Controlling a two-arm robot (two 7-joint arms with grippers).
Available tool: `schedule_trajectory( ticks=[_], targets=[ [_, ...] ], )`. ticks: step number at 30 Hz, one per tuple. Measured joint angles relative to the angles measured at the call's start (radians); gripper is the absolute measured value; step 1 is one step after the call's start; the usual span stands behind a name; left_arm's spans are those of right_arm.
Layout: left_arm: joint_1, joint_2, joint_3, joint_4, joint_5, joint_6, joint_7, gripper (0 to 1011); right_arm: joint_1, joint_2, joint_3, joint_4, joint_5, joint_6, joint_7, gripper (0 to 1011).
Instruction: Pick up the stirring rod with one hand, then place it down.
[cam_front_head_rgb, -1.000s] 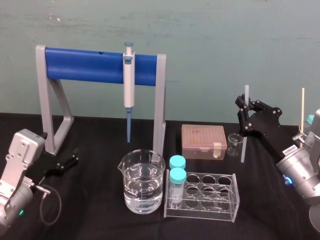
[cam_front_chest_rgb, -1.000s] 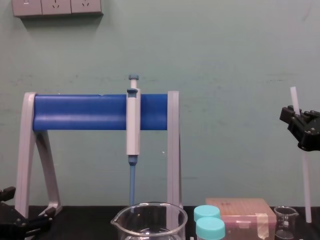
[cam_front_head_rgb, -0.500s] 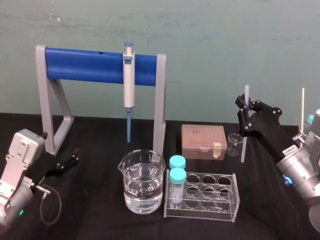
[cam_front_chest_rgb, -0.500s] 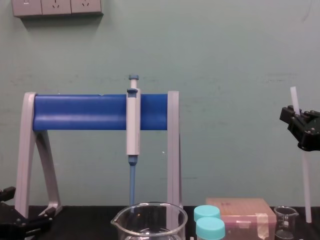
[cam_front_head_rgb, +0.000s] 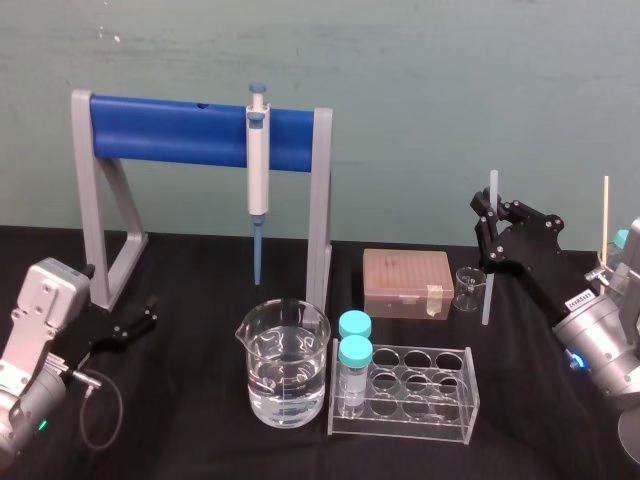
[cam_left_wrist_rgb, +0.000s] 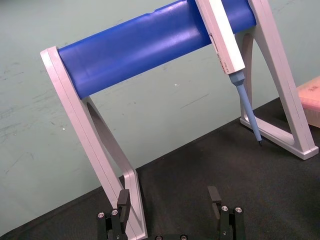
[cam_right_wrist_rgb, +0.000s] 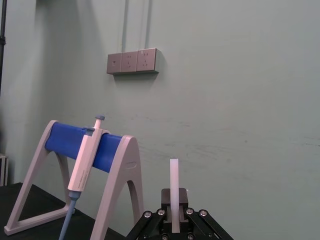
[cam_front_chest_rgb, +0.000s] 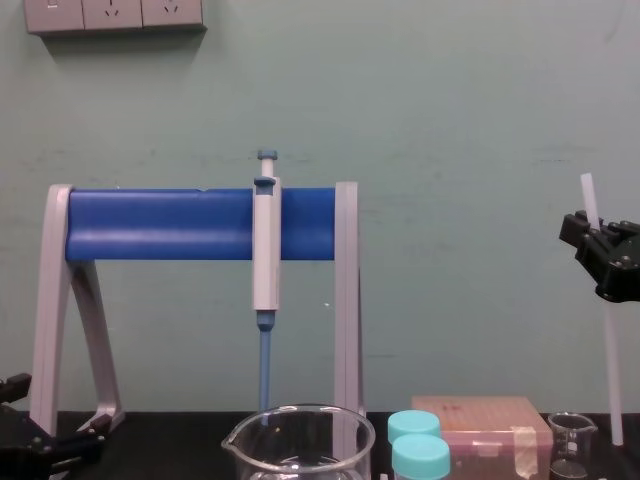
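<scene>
Left gripper (cam_front_head_rgb: 146, 316) rests low by the foot of the stand (cam_front_head_rgb: 88, 200), jaws wide apart and empty. Right gripper (cam_front_head_rgb: 489, 232), raised at far right, has its jaws clamped on the upright rod (cam_front_head_rgb: 487, 290), whose lower end sits just right of the small beaker (cam_front_head_rgb: 467, 288).

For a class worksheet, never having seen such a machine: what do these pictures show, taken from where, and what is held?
It is a two-armed robot at a black table. One picture looks down from its head, one looks across from its chest, and one comes from each wrist. The right gripper is shut on the stirring rod, held upright beside a small beaker. The left gripper is open, low on the left. Also there: a pipette hanging on a blue stand, a large beaker of clear liquid, a tube rack, a box.
</scene>
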Motion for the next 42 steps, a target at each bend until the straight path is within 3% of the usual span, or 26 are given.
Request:
schedule_trajectory(
  ticks=[42],
  targets=[
    [0.0, 0.0, 0.0, 0.0, 0.0, 0.0, 0.0, 1000, 0.0, 0.0, 0.0, 0.0, 0.0, 0.0, 0.0, 70]
  ],
)
